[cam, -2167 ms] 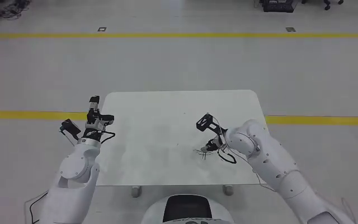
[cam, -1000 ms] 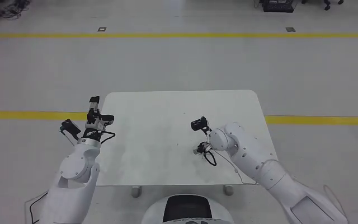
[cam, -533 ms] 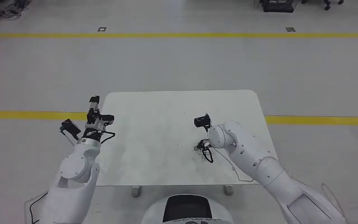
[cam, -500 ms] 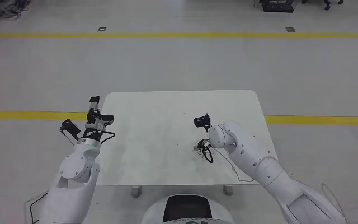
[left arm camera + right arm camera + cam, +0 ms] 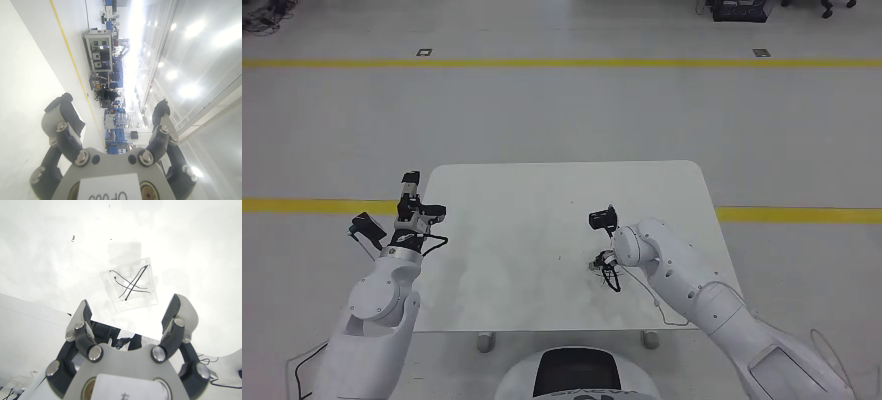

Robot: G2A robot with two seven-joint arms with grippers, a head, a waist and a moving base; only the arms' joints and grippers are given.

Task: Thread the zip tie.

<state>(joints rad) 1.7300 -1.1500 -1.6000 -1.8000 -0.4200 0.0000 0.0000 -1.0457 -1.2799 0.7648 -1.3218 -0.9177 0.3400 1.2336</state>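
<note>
Black zip ties (image 5: pixel 133 286) lie crossed inside a shallow clear tray (image 5: pixel 145 303) on the white table (image 5: pixel 56 256), close to the table's front edge. My right gripper (image 5: pixel 130 300) hangs open above the tray and holds nothing; in the top view the right gripper (image 5: pixel 602 268) sits over the table's front right part. My left gripper (image 5: pixel 113 100) is open and empty, pointing level into the room. In the top view the left gripper (image 5: pixel 409 188) stands at the table's left edge.
The white table (image 5: pixel 522 230) is bare across its middle and back. A black cable (image 5: pixel 614 280) loops beside the right wrist. Small dark specks (image 5: pixel 72 237) mark the tabletop beyond the tray.
The right arm has lowered and turned its gripper and now holds over the tray with only small shifts. The left arm has stayed still.
</note>
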